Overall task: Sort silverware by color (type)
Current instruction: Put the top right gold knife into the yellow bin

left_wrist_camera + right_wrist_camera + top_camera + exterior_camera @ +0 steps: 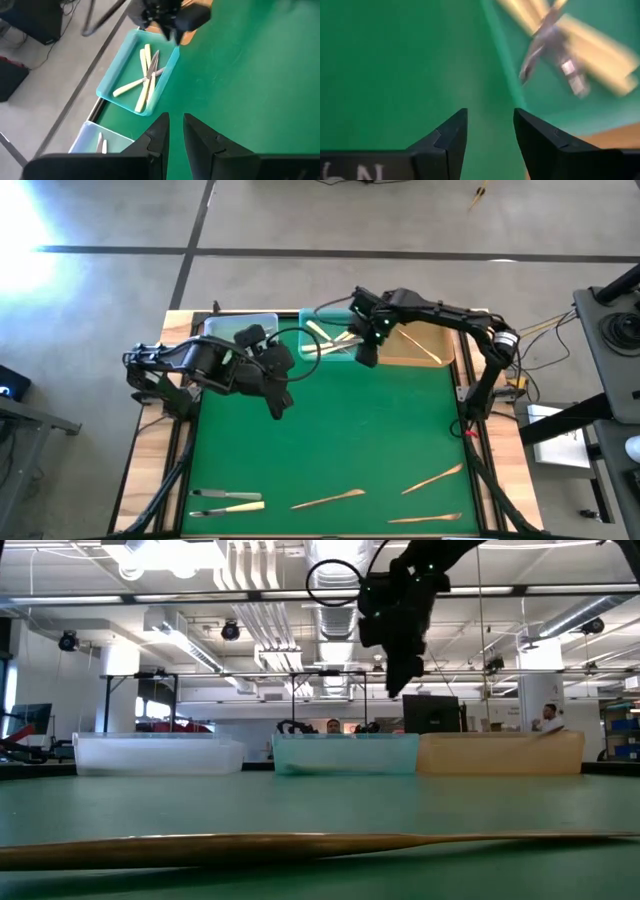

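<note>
Three trays stand along the far edge: a clear one [240, 328], a teal one [330, 332] and a tan one [415, 345]. The teal tray [107, 90] holds cream utensils [142, 87] with their silver ends [152, 67] lying across one another. My right gripper [366, 360] [490, 112] hangs open over the teal tray's near rim, nothing between its fingers. My left gripper [282, 408] [176, 116] hovers over the mat nearer the middle, a narrow empty gap between its fingers. More silverware lies by the near edge: a silver and a cream piece [225, 500] and wooden ones [328, 500] [432, 478].
The clear tray holds silver utensils [101, 145]. A third wooden utensil [430, 520] lies at the near right edge, and one wooden piece [300, 845] fills the low view's foreground. The green mat's middle [350, 440] is bare. People show in the room beyond the table.
</note>
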### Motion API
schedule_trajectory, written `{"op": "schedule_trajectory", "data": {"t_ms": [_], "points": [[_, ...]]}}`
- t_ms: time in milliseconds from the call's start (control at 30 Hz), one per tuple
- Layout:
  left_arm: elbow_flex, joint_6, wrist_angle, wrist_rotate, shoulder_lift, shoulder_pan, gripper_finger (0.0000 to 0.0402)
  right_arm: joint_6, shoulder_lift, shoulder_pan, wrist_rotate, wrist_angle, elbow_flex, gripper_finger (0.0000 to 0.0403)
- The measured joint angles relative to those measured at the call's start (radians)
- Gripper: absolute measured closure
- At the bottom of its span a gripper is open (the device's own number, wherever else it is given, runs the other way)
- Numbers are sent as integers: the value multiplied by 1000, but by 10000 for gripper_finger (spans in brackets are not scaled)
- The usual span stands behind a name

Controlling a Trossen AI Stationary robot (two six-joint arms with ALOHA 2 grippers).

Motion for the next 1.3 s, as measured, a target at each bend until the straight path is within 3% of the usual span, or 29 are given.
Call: {"op": "schedule_trajectory", "data": {"t_ms": [267, 400, 500, 600, 767, 900, 1067, 1167, 1300], "points": [[-1, 60, 0, 82, -5, -8, 363, 106, -66, 60, -23, -177, -95, 263], [-6, 61, 0, 110, -5, -39, 363, 156, -152, 149, -138, -198, -221, 262], [-17, 60, 0, 111, -5, -77, 363, 234, -240, 255, -219, -193, -332, 264], [-23, 50, 0, 111, -5, -122, 363, 367, -330, 400, -218, -156, -441, 263], [-28, 24, 0, 111, -6, -201, 363, 656, -446, 686, -211, 82, -583, 264], [-28, -4, 0, 111, -6, -251, 363, 731, -475, 918, -91, 232, -633, 265], [-28, -43, 0, 107, -6, -302, 363, 724, -429, 1153, 128, 255, -645, 265], [-28, -77, 9, 106, -5, -328, 363, 708, -376, 1234, 225, 263, -646, 265], [-28, -111, 19, 93, -5, -361, 363, 691, -294, 1278, 238, 336, -646, 265]]}}
